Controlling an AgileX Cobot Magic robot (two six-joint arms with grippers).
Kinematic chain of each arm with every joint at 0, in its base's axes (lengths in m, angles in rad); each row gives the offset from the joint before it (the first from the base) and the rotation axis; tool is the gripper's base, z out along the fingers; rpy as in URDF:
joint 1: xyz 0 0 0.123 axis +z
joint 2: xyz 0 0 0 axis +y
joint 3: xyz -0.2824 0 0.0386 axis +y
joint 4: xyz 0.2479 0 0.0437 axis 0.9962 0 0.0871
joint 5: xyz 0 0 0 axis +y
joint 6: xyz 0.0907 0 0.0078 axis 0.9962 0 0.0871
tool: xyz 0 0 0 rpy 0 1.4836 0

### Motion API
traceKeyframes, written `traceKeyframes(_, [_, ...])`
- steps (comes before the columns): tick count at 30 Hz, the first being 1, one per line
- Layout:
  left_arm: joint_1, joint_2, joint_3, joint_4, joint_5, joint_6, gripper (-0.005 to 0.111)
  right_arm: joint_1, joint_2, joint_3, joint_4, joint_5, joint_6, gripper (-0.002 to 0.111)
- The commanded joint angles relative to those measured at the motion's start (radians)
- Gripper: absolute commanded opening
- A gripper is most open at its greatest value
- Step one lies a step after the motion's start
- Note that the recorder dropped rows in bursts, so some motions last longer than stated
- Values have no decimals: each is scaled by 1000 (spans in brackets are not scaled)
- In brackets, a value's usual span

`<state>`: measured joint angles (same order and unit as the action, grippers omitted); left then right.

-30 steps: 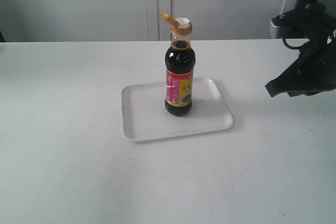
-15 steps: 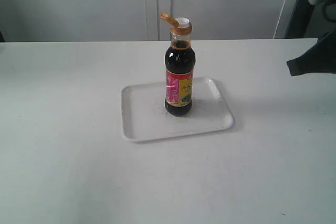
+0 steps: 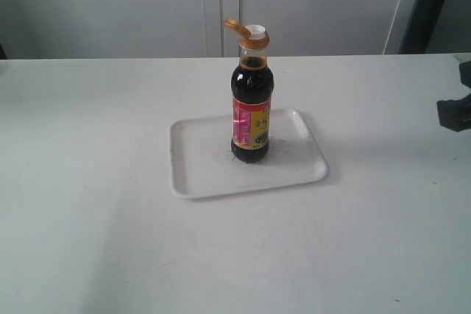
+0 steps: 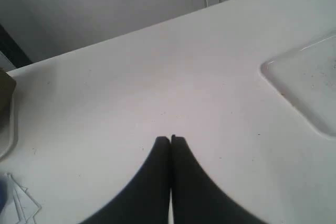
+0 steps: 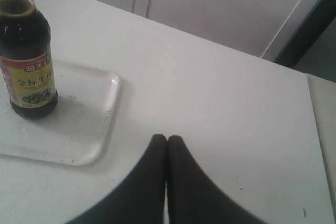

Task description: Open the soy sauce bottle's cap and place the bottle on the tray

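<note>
The soy sauce bottle (image 3: 252,115) stands upright in the white tray (image 3: 199,163), with its golden-brown cap (image 3: 237,28) flipped open to the left and the white spout showing. In the right wrist view the bottle (image 5: 27,56) stands on the tray (image 5: 79,129), its cap cut off by the frame. My right gripper (image 5: 167,139) is shut and empty over bare table, well clear of the tray; only a dark piece of it (image 3: 456,112) shows at the exterior view's right edge. My left gripper (image 4: 170,139) is shut and empty.
The white table (image 3: 96,218) carries the tray in its middle. Grey cabinet doors (image 3: 213,5) stand behind it. In the left wrist view, a dark object (image 4: 5,90) and some pale clutter (image 4: 18,203) lie at the table's edge.
My right arm has drawn back to the right and up, from beside the tray to the edge of the exterior view. The bottle and tray have not moved.
</note>
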<state>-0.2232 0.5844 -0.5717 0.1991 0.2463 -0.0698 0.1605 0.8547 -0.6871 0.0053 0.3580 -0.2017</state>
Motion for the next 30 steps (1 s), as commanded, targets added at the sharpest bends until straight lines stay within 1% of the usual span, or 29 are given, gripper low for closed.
traceKeyframes(1, [1,-84,38,-26,-5,-9,0,-3,-93,51,5,-48,7,0])
traceKeyframes(9, [1,-237,106,-63,-20,-9,0,-3,-239,129,9,-54,24,0])
traceKeyframes(16, [1,-354,111,-65,11,-5,0,-3,-329,187,48,-66,26,0])
traceKeyframes(18, [1,-363,111,-65,34,-5,0,-3,-328,189,48,-62,26,0])
traceKeyframes(28, [1,-363,111,-52,34,1,0,-3,-328,189,48,-62,26,0])
traceKeyframes(30, [1,-363,111,-72,32,1,0,-3,-328,189,48,-62,26,0])
